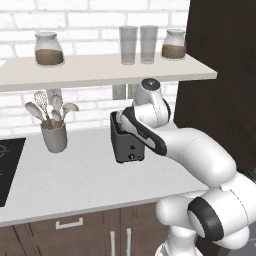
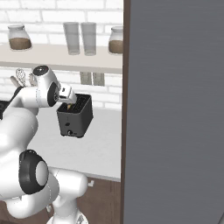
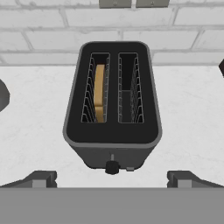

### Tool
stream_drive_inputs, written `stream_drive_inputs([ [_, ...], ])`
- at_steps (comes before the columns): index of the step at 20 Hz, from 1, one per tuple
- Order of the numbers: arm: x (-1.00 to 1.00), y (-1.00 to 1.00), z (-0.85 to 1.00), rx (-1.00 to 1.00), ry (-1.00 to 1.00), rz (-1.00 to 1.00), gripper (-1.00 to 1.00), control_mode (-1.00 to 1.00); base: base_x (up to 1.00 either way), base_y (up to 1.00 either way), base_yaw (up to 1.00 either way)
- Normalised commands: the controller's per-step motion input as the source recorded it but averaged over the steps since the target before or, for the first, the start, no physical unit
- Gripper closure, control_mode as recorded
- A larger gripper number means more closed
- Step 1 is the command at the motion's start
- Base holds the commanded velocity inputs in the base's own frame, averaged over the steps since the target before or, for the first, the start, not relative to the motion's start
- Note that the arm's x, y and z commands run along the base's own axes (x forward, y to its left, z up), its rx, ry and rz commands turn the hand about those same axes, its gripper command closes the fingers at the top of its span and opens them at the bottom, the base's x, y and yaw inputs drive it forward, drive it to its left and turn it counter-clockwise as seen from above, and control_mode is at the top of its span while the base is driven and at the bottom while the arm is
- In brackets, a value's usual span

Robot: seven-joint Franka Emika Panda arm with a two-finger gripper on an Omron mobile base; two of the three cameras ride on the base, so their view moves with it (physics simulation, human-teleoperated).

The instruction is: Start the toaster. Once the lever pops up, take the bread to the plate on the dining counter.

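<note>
You are hovering tool spread wide above toaster sitting on counter; bread standing in left slot, right slot holding nothing.

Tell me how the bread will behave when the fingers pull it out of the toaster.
The bread is a thin slice standing on edge in the left slot of the toaster, so it is probably light. It looks flat and stiff, yet a hard pinch might crumble it. The wire guides could snag it.

Toaster dark grey; bread tan; counter speckled white; wall white brick.
</note>
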Motion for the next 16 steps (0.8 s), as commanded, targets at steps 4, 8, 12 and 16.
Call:
stream_drive_inputs([
  [4, 0.00, 0.00, 0.00, 0.00, 0.00, 0.00, -1.00, -1.00, 0.00, 0.00, 0.00],
  [8, 0.00, 0.00, 0.00, 0.00, 0.00, 0.00, -1.00, -1.00, 0.00, 0.00, 0.00],
  [12, 0.00, 0.00, 0.00, 0.00, 0.00, 0.00, -1.00, -1.00, 0.00, 0.00, 0.00],
  [16, 0.00, 0.00, 0.00, 0.00, 0.00, 0.00, -1.00, -1.00, 0.00, 0.00, 0.00],
])
